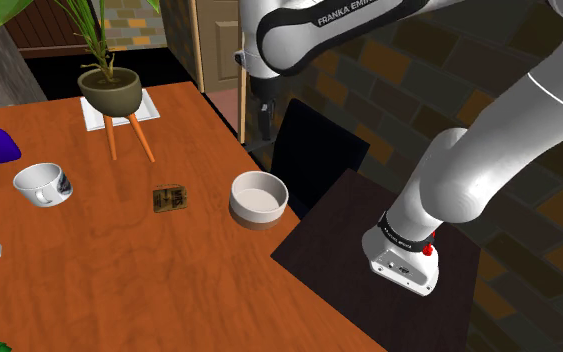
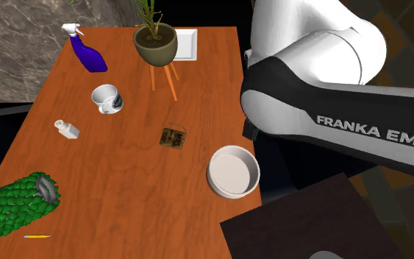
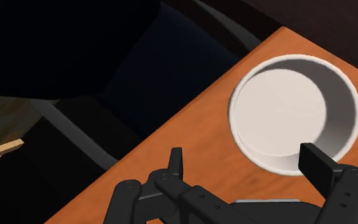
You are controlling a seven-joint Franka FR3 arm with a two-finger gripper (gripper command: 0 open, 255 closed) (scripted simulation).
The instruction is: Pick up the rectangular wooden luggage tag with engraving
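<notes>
Orange-brown wooden desk [image 1: 169, 290], carrying one small brown rectangular tag [image 1: 170, 198] [image 2: 172, 137] lying flat near its middle, between a white mug [image 1: 41, 183] and a white bowl [image 3: 285, 108]. End effector [image 3: 247, 165]: fingers spread wide, holding nothing, above the bowl at the desk's edge and well apart from the tag. Advised: carry it over the tag, straddle the narrower width and descend almost to the wood, since a thin flat piece offers little to clasp. Wrist view supplies the finger gap; second exterior view supplies the tag's place, plus a blue spray bottle [image 2: 87, 55] and a green bundle [image 2: 14, 206].
</notes>
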